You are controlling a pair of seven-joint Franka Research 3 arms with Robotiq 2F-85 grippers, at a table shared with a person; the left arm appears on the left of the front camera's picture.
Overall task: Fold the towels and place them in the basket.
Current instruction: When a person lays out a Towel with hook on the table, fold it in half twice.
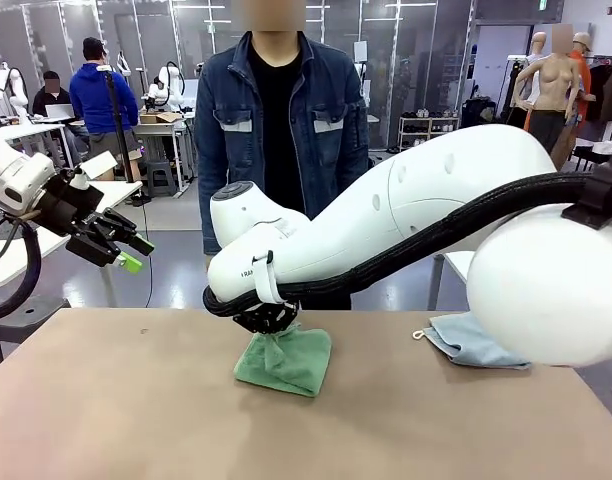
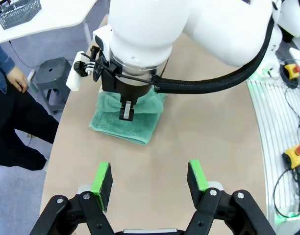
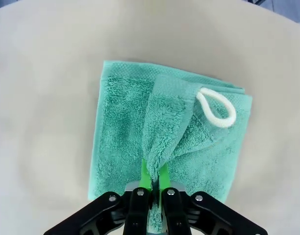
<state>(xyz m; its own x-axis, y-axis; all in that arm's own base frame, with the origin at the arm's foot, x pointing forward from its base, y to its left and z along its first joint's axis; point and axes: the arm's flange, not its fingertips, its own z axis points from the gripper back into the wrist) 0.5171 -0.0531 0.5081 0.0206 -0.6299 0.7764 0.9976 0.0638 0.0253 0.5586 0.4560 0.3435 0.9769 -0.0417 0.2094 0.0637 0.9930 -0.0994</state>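
- Left tool (image 1: 124, 252) of mine hangs above the bench's left side, off the surface, with its green pads (image 2: 102, 180) spread wide apart and nothing between them.
- My left wrist view looks down past those pads onto the bare tan bench (image 2: 199, 127), toward my other arm.
- On the far side of the bench stands a person (image 1: 281, 110) in a denim jacket, just behind the middle of it.
- At the bench's middle lies the green towel (image 1: 288, 362), folded into a rough square, flat on the surface.
- My right tool (image 3: 155, 182) is down on that towel, its pads pressed together on a pinch of the terry, which rises in a ridge from the folded layers.
- The towel's white corner loop (image 3: 216, 107) lies on top, near the far corner from my right tool.
- To the right, the light blue towel (image 1: 476, 340) rests on the bench, partly hidden behind my right arm, with its loop (image 1: 420, 335) sticking out at its left edge.
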